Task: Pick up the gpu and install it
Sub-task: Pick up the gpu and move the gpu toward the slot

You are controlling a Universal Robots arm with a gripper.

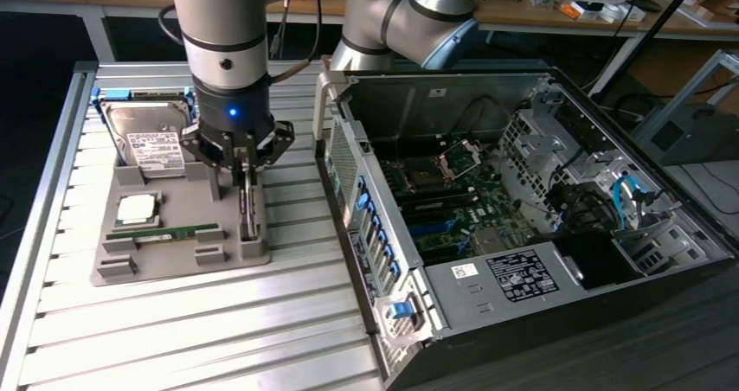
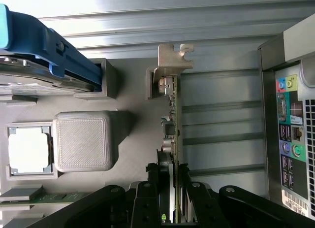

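Clamping: the gripper (image 1: 245, 183) has its fingers (image 2: 147, 193) drawn in narrow on the gpu (image 1: 246, 211), one on each flat face of the card.
Gpu: stands on its long edge in a slot of the grey tray (image 1: 151, 272), along the tray side nearest the computer case (image 1: 451, 92); seen edge-on in the wrist view (image 2: 173, 114), with its pale metal bracket at the end away from the fingers.
Tray contents: a hard drive (image 1: 151, 144) in a blue carrier at the far end, a processor chip (image 1: 137, 208) in a square recess, and a green memory stick (image 1: 162, 233) lying in its groove.
Computer case: on its side, open, just beside the tray on the exterior view's right; the motherboard (image 1: 462, 201) lies inside.
Table (image 1: 173, 339): slatted metal, bearing the tray and the case.
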